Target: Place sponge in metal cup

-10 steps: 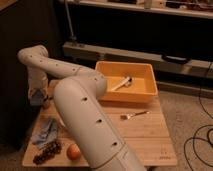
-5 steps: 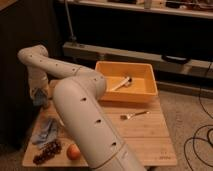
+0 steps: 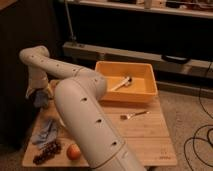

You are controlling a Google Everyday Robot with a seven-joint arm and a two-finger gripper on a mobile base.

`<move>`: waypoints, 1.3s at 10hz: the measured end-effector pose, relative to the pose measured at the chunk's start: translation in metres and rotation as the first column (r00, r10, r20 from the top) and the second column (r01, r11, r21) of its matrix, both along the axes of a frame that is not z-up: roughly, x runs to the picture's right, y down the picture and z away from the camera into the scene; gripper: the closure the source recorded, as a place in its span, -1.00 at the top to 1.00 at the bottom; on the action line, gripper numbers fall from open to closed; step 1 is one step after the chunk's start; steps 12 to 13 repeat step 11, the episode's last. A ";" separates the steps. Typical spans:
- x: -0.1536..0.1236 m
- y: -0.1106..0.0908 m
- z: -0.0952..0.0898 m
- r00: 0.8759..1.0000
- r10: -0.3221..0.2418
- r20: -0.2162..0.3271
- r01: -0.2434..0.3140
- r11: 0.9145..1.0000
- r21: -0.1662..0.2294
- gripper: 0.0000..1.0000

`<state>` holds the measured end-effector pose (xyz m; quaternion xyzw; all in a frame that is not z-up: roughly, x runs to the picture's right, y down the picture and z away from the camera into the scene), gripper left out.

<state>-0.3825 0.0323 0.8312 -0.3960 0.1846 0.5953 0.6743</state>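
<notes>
Blue, the soft sponge (image 3: 42, 99) sits just below the white arm's open gripper (image 3: 41, 96) over the light wooden desk's (image 3: 145, 135) left edge, above a crumpled blue cloth (image 3: 47, 132) near the front-left corner.

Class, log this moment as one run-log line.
gripper: far-left table edge, low | sponge: just below gripper | metal cup: unseen | orange bin: utensil inside | fork: on table

Single cam, high behind arm (image 3: 85, 107), looking down at worktop (image 3: 145, 135); gripper (image 3: 40, 97) far left
</notes>
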 end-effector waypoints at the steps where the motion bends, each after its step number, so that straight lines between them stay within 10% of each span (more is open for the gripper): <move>1: 0.001 -0.001 0.000 1.000 0.015 0.008 -0.015 1.000 -0.004 0.60; 5: 0.034 -0.026 0.000 0.994 0.110 0.027 -0.110 0.994 -0.001 0.60; 9: 0.066 -0.035 0.008 0.950 0.236 0.204 -0.231 0.972 -0.047 0.60; 13: 0.068 -0.036 0.009 0.941 0.247 0.230 -0.242 0.969 -0.051 0.60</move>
